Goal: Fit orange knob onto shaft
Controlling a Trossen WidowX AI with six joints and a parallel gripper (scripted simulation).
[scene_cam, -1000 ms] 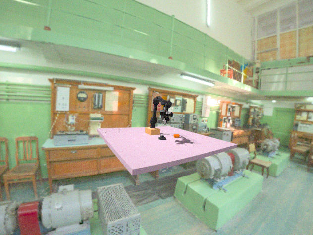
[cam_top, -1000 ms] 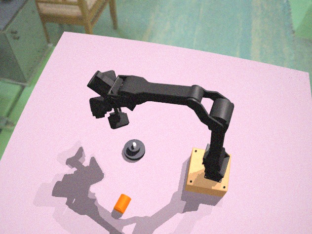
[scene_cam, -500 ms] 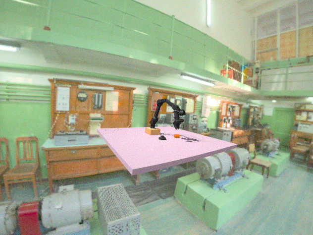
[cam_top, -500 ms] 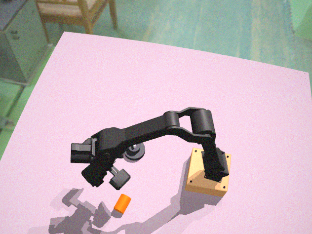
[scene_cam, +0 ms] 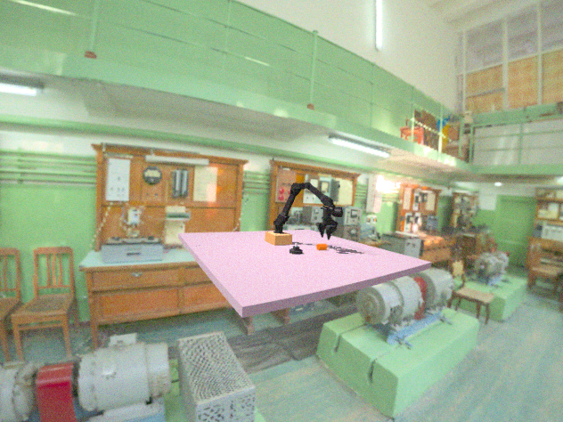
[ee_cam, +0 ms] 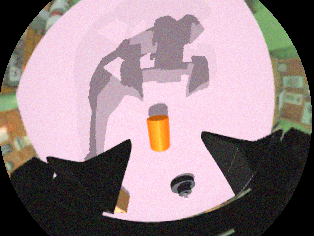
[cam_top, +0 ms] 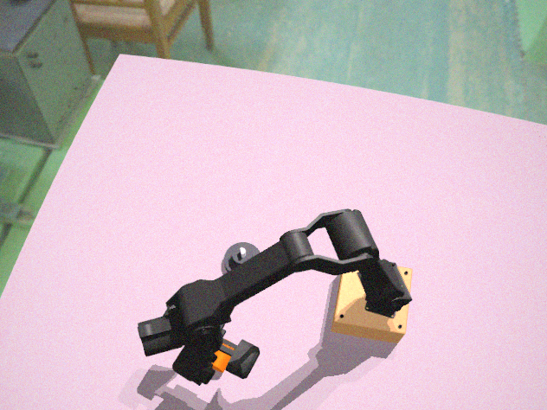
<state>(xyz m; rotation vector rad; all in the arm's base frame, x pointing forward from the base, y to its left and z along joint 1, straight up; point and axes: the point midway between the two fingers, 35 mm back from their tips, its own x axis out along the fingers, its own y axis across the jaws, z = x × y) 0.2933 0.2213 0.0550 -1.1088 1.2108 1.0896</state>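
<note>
None of the fitting was done yet: the orange knob [ee_cam: 158, 133] lay on its side on the pink counter [cam_top: 265, 145], apart from the pedestal [ee_cam: 182, 183] and its silver shaft [cam_top: 242, 252]. Above the knob hung the gripper [ee_cam: 166, 154], spread wide and holding nothing. Grasping, turning upright, matching the flats and pressing down all seemed left to do.

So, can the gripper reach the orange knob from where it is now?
Probably yes. The gripper is open and holds nothing, and it hangs above the orange knob, which lies on its side on the table. Nothing stands between them; the pedestal sits apart from the knob.
</note>
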